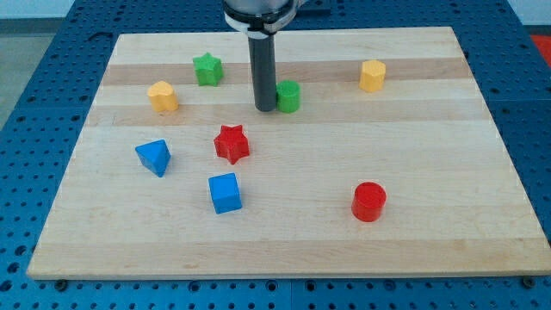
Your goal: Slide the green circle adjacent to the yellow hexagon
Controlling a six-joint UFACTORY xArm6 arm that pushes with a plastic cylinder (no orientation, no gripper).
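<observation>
The green circle sits in the upper middle of the wooden board. My tip stands right at its left side, touching or almost touching it. The yellow hexagon lies toward the view's top right, well apart from the green circle, to its right and slightly higher. The rod comes down from the view's top and hides a strip of board behind it.
A green star and a second yellow block lie at the upper left. A red star, a blue triangle and a blue cube lie left of centre. A red circle lies at the lower right.
</observation>
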